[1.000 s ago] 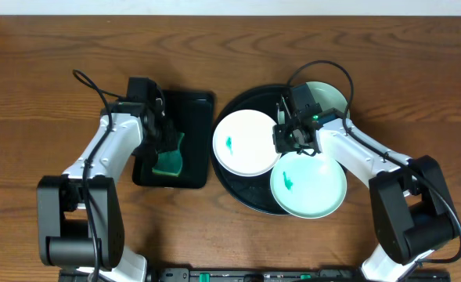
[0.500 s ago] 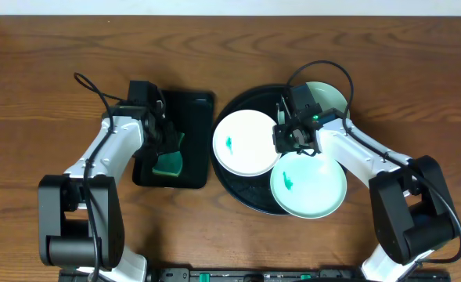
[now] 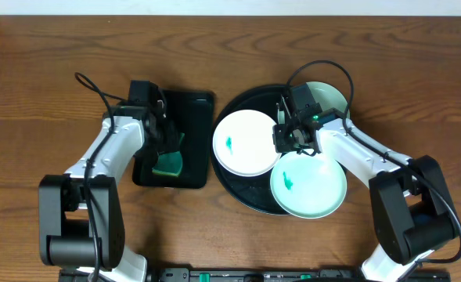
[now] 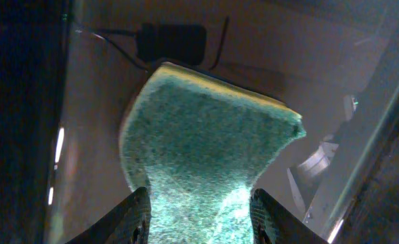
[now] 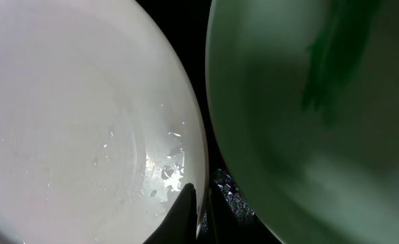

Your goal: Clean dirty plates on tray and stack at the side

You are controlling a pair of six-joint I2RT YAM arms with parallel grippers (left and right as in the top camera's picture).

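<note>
Evidently barely begun. Across the tabletop (image 3: 42, 70), no stack at either side. Inside the round black tray (image 3: 234, 193), all three plates: white plate (image 3: 250, 153) at the left, front mint plate (image 3: 316, 192) just beside it, back mint plate (image 3: 332, 94) partly hidden behind the right arm. Within the outline of the rectangular black tray (image 3: 195, 110), left of the round one, a green sponge (image 3: 167, 163), between the left tool's parted fingers. Right tool (image 3: 294, 143) pressed almost together on the white plate's rim, between the two front plates. Teal smear (image 3: 229, 144) on the white plate, second smear (image 3: 289, 183) on the front mint one; wiping and stacking both judged yet to do.

From overhead alone: the whole layout and the back plate. From the left wrist alone: sponge unsqueezed between the parted fingers (image 4: 135, 217); lifted or resting, cannot tell. From the right wrist alone: thin tips straddling the white rim, droplets (image 5: 165, 169) beside them, a dark strip of tray between the two rims.
</note>
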